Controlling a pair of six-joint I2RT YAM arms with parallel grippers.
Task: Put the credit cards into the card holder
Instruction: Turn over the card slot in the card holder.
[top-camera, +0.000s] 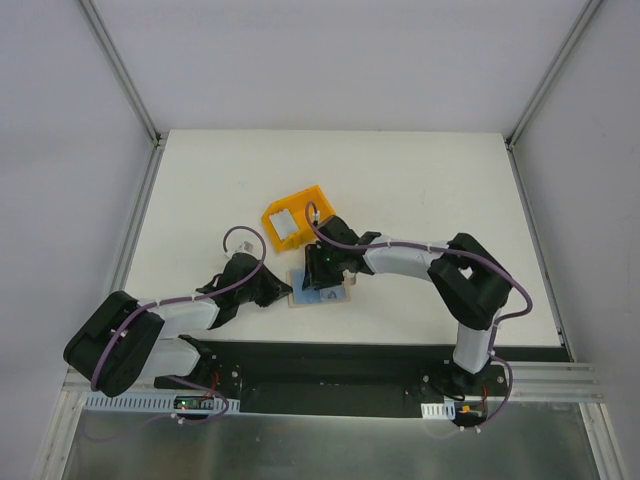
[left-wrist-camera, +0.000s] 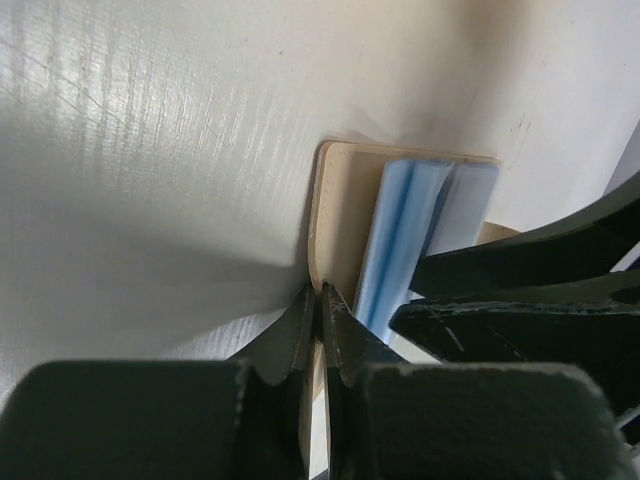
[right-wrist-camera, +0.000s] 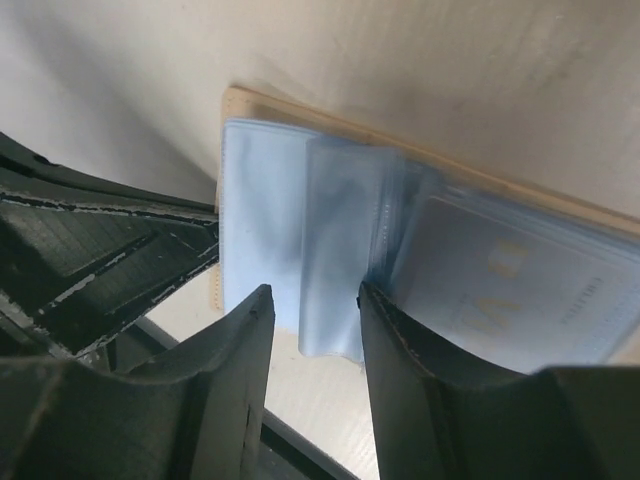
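The beige card holder (top-camera: 300, 300) lies open on the table, its pale blue plastic sleeves (left-wrist-camera: 400, 230) fanned upward. My left gripper (left-wrist-camera: 322, 292) is shut on the holder's (left-wrist-camera: 345, 190) near edge. My right gripper (right-wrist-camera: 312, 300) hovers open over the sleeves (right-wrist-camera: 300, 220). A loose sleeve flap hangs between its fingers (right-wrist-camera: 395, 340). One credit card (right-wrist-camera: 500, 290) with pale lettering sits inside a sleeve to the right of those fingers. In the top view the right gripper (top-camera: 328, 272) is directly above the holder, and the left gripper (top-camera: 283, 291) is at its left side.
A yellow plastic bin (top-camera: 309, 198) stands just behind the holder with a pale card (top-camera: 283, 222) in it. The right arm's dark fingers (left-wrist-camera: 520, 290) crowd the left wrist view. White walls and metal rails border the table.
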